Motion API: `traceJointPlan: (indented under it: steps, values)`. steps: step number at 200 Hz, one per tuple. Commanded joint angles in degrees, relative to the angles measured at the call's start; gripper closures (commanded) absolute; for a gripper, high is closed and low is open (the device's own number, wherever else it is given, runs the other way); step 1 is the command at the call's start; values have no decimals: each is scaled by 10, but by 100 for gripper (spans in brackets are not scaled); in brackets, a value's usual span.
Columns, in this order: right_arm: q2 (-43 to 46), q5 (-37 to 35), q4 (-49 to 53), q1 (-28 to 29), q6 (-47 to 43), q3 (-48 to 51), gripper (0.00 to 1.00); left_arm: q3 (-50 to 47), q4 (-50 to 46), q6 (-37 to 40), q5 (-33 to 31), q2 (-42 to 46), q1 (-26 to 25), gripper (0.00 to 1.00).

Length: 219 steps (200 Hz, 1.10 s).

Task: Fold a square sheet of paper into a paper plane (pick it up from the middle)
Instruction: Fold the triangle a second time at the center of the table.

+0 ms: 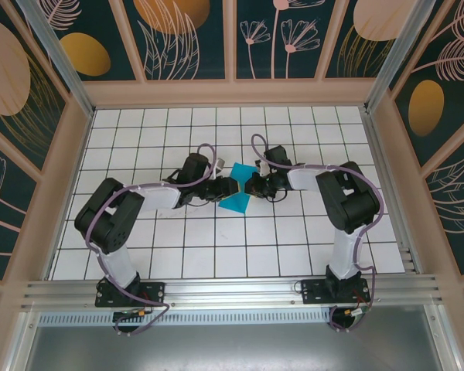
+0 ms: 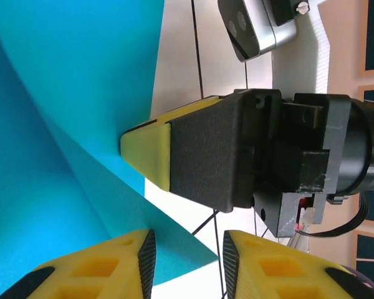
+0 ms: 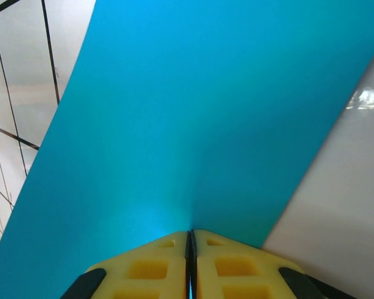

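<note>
Nearest the lens, at the bottom edge of the right wrist view, the right end effector (image 3: 190, 235) is clamping its yellow fingers together on the sheet (image 3: 206, 124). The sheet is rising out of the pinch and fanning up across most of the frame. That grip is probably serving as an anchor, holding the paper up off the desk (image 1: 216, 239) so the other arm can work an edge. At the bottom of the left wrist view the left end effector (image 2: 187, 240) is standing released, fingers parted. A pointed corner of the sheet is showing through the gap; whether it lies between the fingers or beyond them is unclear.

The left wrist view is giving what the right one cannot: the right end effector from the side, centre frame, its yellow tip meeting the sheet where two teal faces are bending at an angle. The top view is adding the setting. There the sheet is sitting at the centre of the white grid, between the two end effectors, which are facing each other almost tip to tip. The folding looks far from finished.
</note>
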<state>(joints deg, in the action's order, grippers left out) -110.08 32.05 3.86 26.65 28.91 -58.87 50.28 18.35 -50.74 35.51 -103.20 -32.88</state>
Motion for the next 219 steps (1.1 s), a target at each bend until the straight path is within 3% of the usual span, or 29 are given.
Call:
traceJointPlan:
  steps: [1,71,144,219]
  values:
    - [-9,18,-7,-7,0,8,86,15,43,-13,-1,-32,2,62]
    - [73,63,-52,-40,7,50,76,-12,124,-54,-34,-47,2,54]
    - [95,129,-100,-51,-6,90,69,-11,102,-56,-64,-54,1,79]
    - [83,128,-78,-26,-32,68,61,-20,98,-61,-75,-50,-5,85]
